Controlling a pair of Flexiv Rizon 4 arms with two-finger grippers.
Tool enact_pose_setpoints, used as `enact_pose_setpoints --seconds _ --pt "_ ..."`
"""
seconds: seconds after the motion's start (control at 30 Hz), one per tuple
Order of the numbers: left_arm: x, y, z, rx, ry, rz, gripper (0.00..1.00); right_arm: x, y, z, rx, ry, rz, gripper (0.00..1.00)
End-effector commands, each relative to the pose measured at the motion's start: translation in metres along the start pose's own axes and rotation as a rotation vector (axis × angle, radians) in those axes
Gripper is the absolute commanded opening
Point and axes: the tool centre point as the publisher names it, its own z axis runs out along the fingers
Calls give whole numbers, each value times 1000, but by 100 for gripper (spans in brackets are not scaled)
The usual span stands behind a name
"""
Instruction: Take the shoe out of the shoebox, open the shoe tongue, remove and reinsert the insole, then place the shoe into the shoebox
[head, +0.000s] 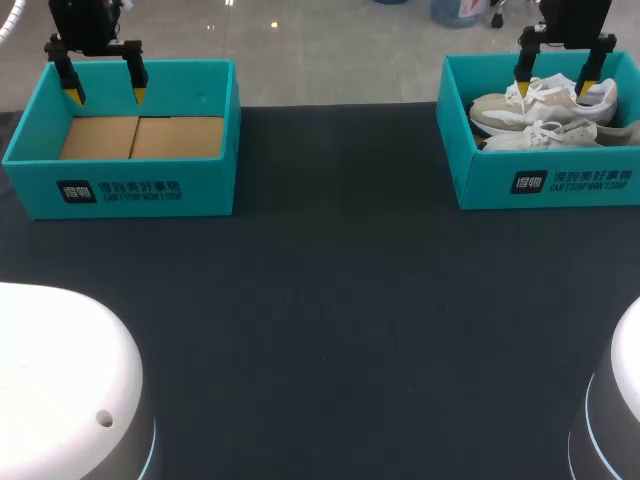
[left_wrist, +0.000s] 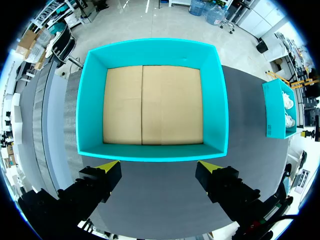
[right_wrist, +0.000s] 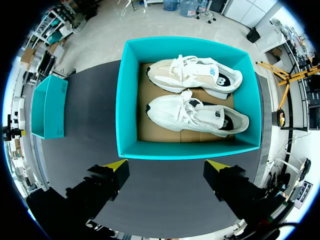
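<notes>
Two white and beige shoes sit upright in the teal shoebox (head: 480, 175) at the table's far right: one shoe (head: 540, 105) behind, the other shoe (head: 560, 135) nearer. In the right wrist view both shoes (right_wrist: 197, 115) show inside the shoebox (right_wrist: 127, 115), ahead of my right gripper (right_wrist: 169, 171). My right gripper (head: 553, 82) hangs open above them, touching nothing. At the far left stands a second teal box (head: 130, 195), holding nothing but its cardboard floor (left_wrist: 152, 105). My left gripper (head: 106, 92) hangs open above it, with the box ahead of the left gripper (left_wrist: 160, 169).
The dark table mat (head: 330, 300) stretches between the two boxes and toward me. Two white rounded robot bases sit at the near corners, the left base (head: 60, 380) and the right base (head: 615, 410).
</notes>
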Motion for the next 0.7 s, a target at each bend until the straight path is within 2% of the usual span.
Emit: enact_pose_setpoints --seconds 0.03,0.43,0.57,0.7 --pt "0 0 0 0 0 0 100 0 0 0 0 0 0 100" --pt "0 0 0 0 0 0 100 0 0 0 0 0 0 100" --pt "0 0 0 0 0 0 100 -19 10 2 -8 13 73 100" --pt "0 0 0 0 0 0 100 -56 22 3 -67 1 153 100"
